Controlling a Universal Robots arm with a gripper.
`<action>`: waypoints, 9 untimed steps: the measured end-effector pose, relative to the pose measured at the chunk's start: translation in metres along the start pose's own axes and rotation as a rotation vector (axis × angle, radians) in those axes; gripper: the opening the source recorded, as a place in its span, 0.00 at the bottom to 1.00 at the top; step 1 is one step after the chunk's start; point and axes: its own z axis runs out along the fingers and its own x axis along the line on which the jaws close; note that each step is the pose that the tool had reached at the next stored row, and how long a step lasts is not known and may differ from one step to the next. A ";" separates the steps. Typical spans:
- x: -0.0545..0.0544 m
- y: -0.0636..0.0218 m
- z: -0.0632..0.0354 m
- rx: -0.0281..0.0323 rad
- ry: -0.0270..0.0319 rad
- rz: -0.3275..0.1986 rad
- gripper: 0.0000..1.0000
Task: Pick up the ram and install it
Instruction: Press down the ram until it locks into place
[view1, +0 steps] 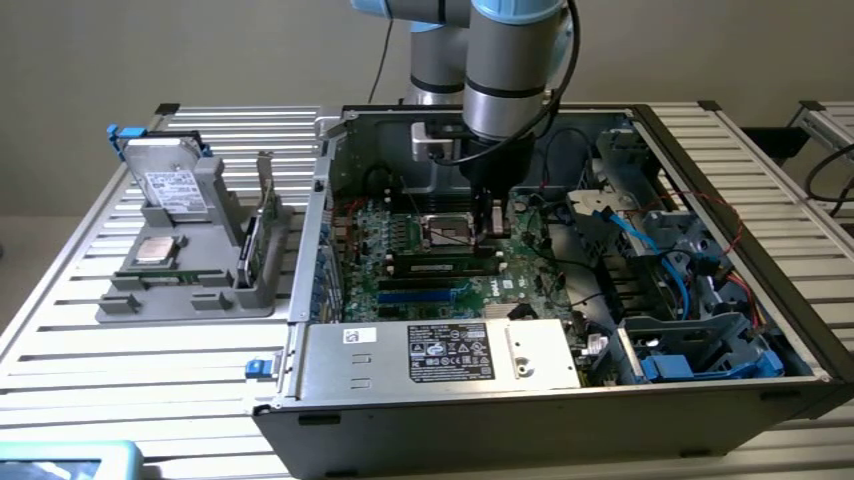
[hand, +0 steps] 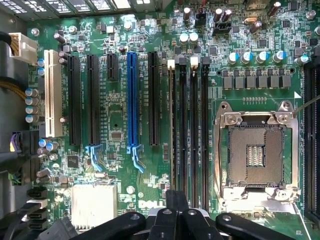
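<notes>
The ram (view1: 434, 267) is a slim dark stick with a small white label. It stands on edge in one of the motherboard's black slots, in front of the open processor socket (view1: 450, 235). From the wrist it shows as a thin grey line (hand: 172, 125) beside the other black slots (hand: 194, 130). My gripper (view1: 487, 222) hangs inside the open computer case, just right of the socket and by the right-hand end of the ram. In the wrist view its black fingers (hand: 171, 206) meet with nothing between them, so the gripper (hand: 177, 205) is shut and empty.
On the exterior view's left, a grey tray (view1: 127, 300) holds a hard drive (view1: 174, 185), a square silver chip (view1: 156, 250), a card on edge (view1: 260, 235) and a thin green strip (view1: 174, 277). The case walls (view1: 320, 200), cables (view1: 627, 235) and power supply (view1: 447, 352) surround the motherboard.
</notes>
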 end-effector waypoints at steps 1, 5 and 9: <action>0.000 0.0000 0.0005 0.0000 0.0002 0.000 0.11; 0.000 0.0000 0.0023 -0.0001 0.0007 0.001 0.11; 0.000 0.0000 0.0035 -0.0001 0.0004 0.001 0.11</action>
